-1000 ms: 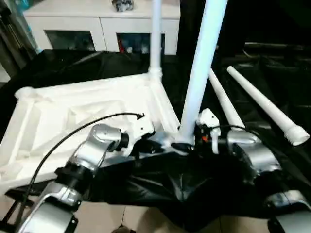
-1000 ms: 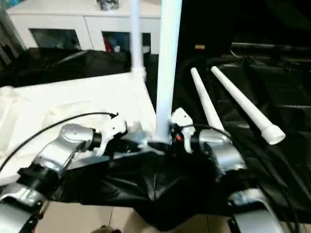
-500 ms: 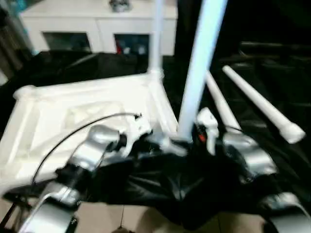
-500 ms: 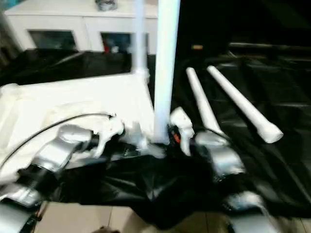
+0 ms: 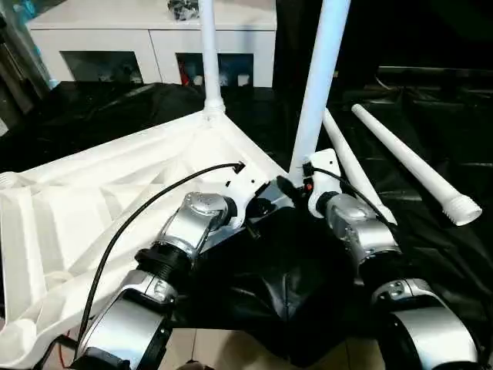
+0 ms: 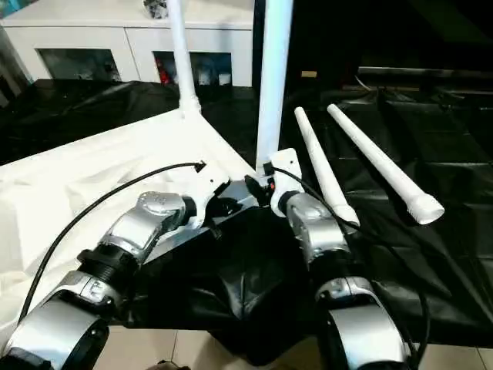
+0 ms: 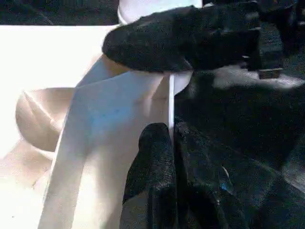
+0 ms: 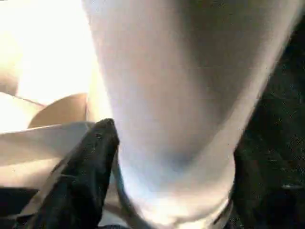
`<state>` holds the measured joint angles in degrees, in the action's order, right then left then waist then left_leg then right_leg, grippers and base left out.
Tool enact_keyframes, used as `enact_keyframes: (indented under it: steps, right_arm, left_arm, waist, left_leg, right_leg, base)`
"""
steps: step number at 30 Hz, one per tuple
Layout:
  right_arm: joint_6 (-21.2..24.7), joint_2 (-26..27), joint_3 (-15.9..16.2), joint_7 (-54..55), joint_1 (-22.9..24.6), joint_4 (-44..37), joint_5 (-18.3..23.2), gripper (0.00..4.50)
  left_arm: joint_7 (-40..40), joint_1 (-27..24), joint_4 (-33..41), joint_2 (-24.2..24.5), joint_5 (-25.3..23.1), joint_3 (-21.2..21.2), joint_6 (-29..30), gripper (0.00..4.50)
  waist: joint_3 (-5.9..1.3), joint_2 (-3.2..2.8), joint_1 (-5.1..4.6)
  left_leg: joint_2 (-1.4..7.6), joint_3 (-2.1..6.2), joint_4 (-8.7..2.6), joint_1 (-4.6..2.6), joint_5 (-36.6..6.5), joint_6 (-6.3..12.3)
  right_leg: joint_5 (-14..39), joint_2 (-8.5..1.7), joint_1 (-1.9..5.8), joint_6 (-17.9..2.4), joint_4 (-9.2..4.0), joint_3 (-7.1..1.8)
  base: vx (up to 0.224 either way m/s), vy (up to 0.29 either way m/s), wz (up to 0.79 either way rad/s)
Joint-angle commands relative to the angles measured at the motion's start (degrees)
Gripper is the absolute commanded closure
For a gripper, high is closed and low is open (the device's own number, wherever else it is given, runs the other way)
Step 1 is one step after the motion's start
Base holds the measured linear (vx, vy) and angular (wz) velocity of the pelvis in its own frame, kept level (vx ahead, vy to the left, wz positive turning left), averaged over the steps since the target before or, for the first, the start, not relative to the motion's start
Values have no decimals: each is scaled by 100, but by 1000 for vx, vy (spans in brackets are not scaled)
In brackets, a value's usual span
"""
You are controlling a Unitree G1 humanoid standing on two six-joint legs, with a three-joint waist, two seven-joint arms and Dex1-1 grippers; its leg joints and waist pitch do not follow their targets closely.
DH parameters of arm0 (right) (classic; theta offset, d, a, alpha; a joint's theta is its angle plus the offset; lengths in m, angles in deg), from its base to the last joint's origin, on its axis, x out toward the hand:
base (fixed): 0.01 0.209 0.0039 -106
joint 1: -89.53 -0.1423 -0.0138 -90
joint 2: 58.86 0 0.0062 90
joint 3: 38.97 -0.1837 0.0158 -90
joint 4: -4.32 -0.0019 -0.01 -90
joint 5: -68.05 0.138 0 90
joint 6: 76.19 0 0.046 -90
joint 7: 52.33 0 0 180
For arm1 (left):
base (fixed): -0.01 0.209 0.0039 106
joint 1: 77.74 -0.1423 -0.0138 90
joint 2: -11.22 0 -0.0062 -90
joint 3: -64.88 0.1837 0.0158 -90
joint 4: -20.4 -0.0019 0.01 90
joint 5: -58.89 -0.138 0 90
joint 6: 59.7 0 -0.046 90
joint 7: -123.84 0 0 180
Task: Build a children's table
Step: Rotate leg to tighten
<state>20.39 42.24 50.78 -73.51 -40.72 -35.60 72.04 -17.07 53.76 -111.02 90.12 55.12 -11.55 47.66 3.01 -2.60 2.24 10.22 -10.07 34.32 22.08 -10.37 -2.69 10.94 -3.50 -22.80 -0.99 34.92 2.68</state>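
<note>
Left eye view: the white plastic tabletop (image 5: 92, 208) lies upside down on the black-draped desk (image 5: 431, 231), two white tube legs (image 5: 316, 85) standing in it. It looks light, stiff and smooth.

Left wrist view: the left tool (image 7: 174, 138) pinches the edge.

Right wrist view: the right tool (image 8: 167, 176) wraps the near leg low down, a good place to hold.

No writing can be read.

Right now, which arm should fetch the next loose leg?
Right. The right gripper is nearer the two loose legs on the black cloth; the left gripper is shut on the tabletop's rim.
</note>
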Motion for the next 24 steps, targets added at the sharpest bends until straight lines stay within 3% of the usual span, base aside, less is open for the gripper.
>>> enact_keyframes:
  steps: [1,5,9,12,13,14,15,17,18,19,22,23,24]
  right_arm:
    - [48,316,193,-162,69,240,-5,70]
    - [-518,169,-97,406,7,192,-35,64]
    - [-569,46,-319,521,115,-236,106,64]
    - [-313,-160,-497,393,435,-1095,288,64]
    - [-313,-160,-497,393,435,-1095,288,59]
    - [-200,-257,-521,316,587,-1415,319,59]
    - [-142,-335,-526,264,706,-1633,340,59]
    - [-28,-487,-521,183,927,-2022,355,59]
    - [23,-546,-516,159,1003,-2161,351,59]
    - [90,-604,-503,133,1078,-2302,341,59]
    - [522,-847,-296,-391,1420,-2909,437,59]
    - [803,-1012,-51,-803,1670,-3331,504,59]
    - [803,-1012,-51,-803,1670,-3331,504,59]
  left_arm:
    - [-80,174,-51,-103,-54,94,-307,450]
    - [-34,191,-223,-115,-131,175,-621,450]
    - [-115,190,-364,-105,-217,208,-851,450]
    - [-421,229,-572,-123,-268,101,-1128,450]
    - [-421,229,-572,-123,-268,101,-1128,406]
    - [-413,227,-586,-112,-239,62,-1129,395]
    - [-383,223,-597,-85,-229,42,-1147,395]
    - [-378,177,-529,9,-247,32,-1215,370]
    - [-461,154,-483,53,-252,-5,-1254,359]
    - [-558,131,-431,104,-259,-43,-1275,359]
    - [-951,-50,28,399,-348,-227,-1275,337]
    - [-1121,-209,450,587,-348,-427,-1126,337]
    - [-1121,-209,450,587,-348,-427,-1126,324]
  waist:
    - [-388,28,7]
    - [-378,36,-6]
    - [-383,28,31]
    - [-386,15,103]
    - [-396,32,129]
    - [-389,-41,135]
    - [-391,-73,144]
    - [-408,-30,151]
    - [-406,-112,151]
    - [-413,-82,133]
    - [-411,-80,136]
    - [-398,-169,101]
    - [-394,-127,89]
  left_leg:
    - [255,93,-387,-83,-1030,396]
    - [260,93,-404,-109,-1253,265]
    - [267,89,-403,-103,-1142,306]
    - [269,84,-395,-107,-989,415]
    - [268,89,-393,-102,-890,444]
    - [251,104,-392,-79,-856,457]
    - [256,99,-389,-92,-911,453]
    - [260,96,-380,-94,-915,439]
    - [258,110,-388,-80,-910,431]
    - [253,112,-383,-77,-946,415]
    - [266,120,-377,-61,-885,461]
    - [246,134,-381,-49,-916,453]
    - [260,129,-387,-45,-954,474]
  right_leg:
    - [787,-468,297,-1434,-447,-215]
    - [1143,-478,277,-1382,-473,-227]
    - [1001,-468,278,-1369,-460,-233]
    - [710,-453,291,-1287,-449,-236]
    - [577,-456,303,-1285,-426,-236]
    - [589,-463,317,-1284,-417,-227]
    - [634,-460,298,-1271,-442,-225]
    - [568,-460,309,-1269,-438,-234]
    - [512,-458,311,-1279,-431,-222]
    - [477,-449,322,-1300,-424,-216]
    - [322,-445,346,-1329,-398,-209]
    - [354,-428,354,-1323,-388,-195]
    - [355,-421,369,-1296,-416,-192]
  base:
    - [0,0,0]
    - [0,0,0]
    - [0,0,0]
    - [0,0,0]
    - [0,0,0]
    - [0,0,0]
    - [0,0,0]
    - [0,0,0]
    - [0,0,0]
    - [0,0,0]
    - [0,0,0]
    - [0,0,0]
    - [0,0,0]
